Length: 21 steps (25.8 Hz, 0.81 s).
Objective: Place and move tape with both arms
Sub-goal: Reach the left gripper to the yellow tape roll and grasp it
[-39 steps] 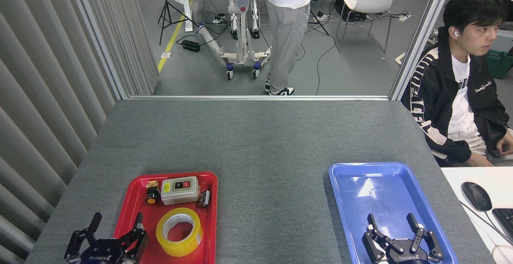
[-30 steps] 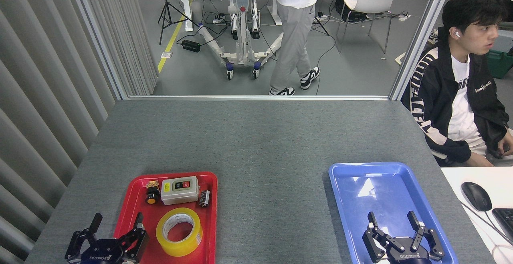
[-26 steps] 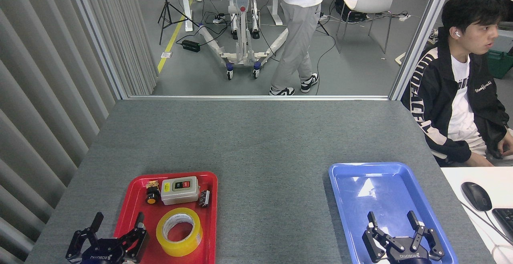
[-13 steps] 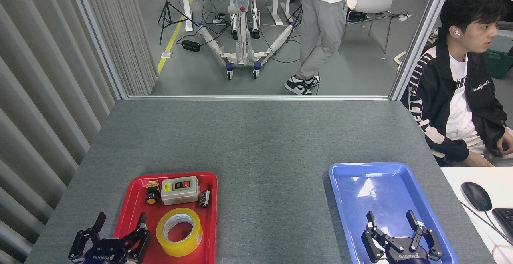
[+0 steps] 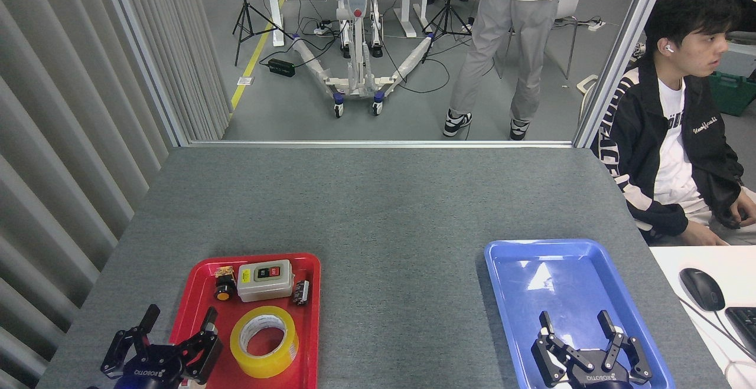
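The tape [image 5: 264, 341], a wide yellow roll with a white core, lies flat in the near half of the red tray [image 5: 198, 283]. My left gripper [image 5: 179, 317] is open at the tray's near left edge, just left of the roll and not touching it. Over the near end of the blue tray [image 5: 520, 256] my right gripper [image 5: 576, 320] stands open, with nothing between its fingers.
Behind the tape in the red tray sit a grey switch box [image 5: 265, 280], a black knob with an orange face [image 5: 224, 289] and a small dark part [image 5: 301, 292]. A seated person [image 5: 673, 123] is at the right; a mouse [image 5: 701, 288] lies on the white desk.
My left gripper has crept slightly right, toward the tape. My right gripper has barely moved. Beyond the table a standing person has walked to the right.
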Available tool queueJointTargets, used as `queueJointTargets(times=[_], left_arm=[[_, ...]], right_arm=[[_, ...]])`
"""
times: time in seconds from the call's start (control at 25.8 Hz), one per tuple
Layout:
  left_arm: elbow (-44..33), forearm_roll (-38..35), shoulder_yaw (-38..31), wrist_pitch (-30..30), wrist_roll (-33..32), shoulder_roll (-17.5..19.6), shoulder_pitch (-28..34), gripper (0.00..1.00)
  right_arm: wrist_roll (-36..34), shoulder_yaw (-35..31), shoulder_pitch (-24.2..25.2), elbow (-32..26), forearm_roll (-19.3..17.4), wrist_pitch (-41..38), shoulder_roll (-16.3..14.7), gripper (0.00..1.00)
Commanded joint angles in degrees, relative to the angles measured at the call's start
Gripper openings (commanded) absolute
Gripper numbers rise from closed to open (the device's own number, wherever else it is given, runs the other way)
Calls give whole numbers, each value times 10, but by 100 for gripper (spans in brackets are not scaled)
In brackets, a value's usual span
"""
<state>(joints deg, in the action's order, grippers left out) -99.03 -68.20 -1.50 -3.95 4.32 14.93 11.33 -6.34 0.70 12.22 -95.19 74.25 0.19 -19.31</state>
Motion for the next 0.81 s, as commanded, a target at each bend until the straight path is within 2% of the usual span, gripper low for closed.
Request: queueJointTargets(times=[0.0,0.15,0.23,0.31,0.46,0.54,0.62,0.77], left_arm=[[2,27,-10,-3,-2,5,-14,100],[0,52,-9,-4,-11,26,-47,100],[2,86,-7,-3,-34,39,-68,100],[3,116,-6,0,-92,45,-89,100],[1,122,17,0,-266,49,-121,100],[3,125,52,1,-335,77,-141,100],[4,134,77,1,-370,95,-163,100],[43,199,93,-1,-392,98,-177,100]], right_arm=[[0,0,0,0,2,2,-1,100],[0,0,0,0,4,-1,-2,100],[0,0,0,0,4,-3,-3,100],[-1,0,0,0,4,-10,-2,100],[-1,-1,-1,0,5,-19,3,100],[-1,-1,-1,0,5,-19,4,100],[-1,-1,-1,0,5,-19,5,100],[-1,-1,-1,0,5,-19,8,100]])
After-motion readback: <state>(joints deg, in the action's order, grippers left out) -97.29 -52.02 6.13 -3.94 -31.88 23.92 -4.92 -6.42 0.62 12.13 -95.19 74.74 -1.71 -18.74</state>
